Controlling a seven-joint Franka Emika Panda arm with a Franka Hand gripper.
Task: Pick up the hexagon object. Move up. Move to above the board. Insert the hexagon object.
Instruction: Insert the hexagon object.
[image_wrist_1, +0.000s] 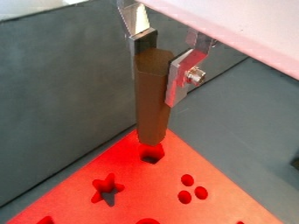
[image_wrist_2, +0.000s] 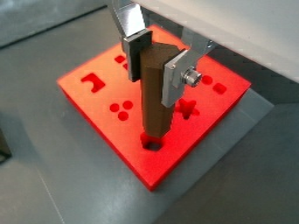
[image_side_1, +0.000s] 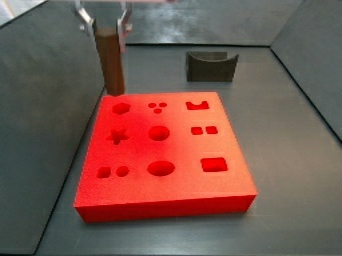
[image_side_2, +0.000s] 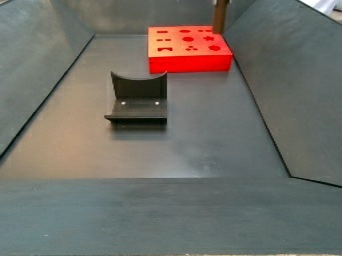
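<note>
Gripping the peg (image_wrist_2: 153, 92) near its top, the gripper (image_wrist_2: 156, 63) holds it upright over the corner hexagon hole (image_wrist_1: 152, 158) of the board (image_side_1: 167, 190), so the lower end lines up for insertion. The jaws pinch the peg between flat silver plates. The peg is matte brown and prismatic; the board is smooth bright red.

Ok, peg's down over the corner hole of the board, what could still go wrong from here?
The gripper holds the hexagon object upright, its tip at the hexagon hole on the board.

1. Its flats may not match the hole's, so it could jam.
2. The hole sits near the board's corner; pushing a jammed peg might shift the board.
</note>
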